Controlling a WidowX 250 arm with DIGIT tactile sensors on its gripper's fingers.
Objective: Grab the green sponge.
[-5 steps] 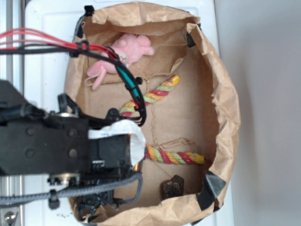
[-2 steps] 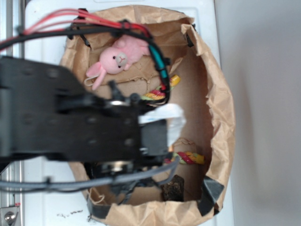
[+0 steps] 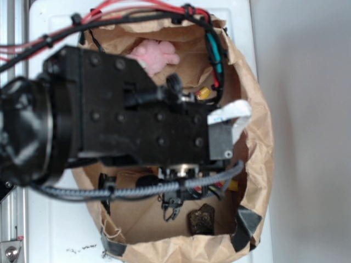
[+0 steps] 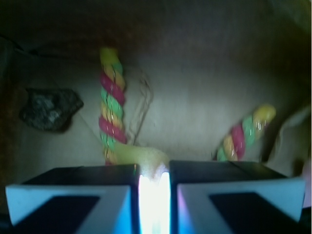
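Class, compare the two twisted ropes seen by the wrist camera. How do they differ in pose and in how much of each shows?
The left rope stands nearly straight up in the wrist view; the right rope leans to the right. The left rope shows a long stretch; the right rope shows a shorter one, its lower end hidden behind the gripper. Both are twisted from red, green and yellow strands.

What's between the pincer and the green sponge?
No clear green sponge shows. A pale yellow-green lump sits right at the pincer tips, nothing between. One striped rope lies beyond it, another rope farther right.
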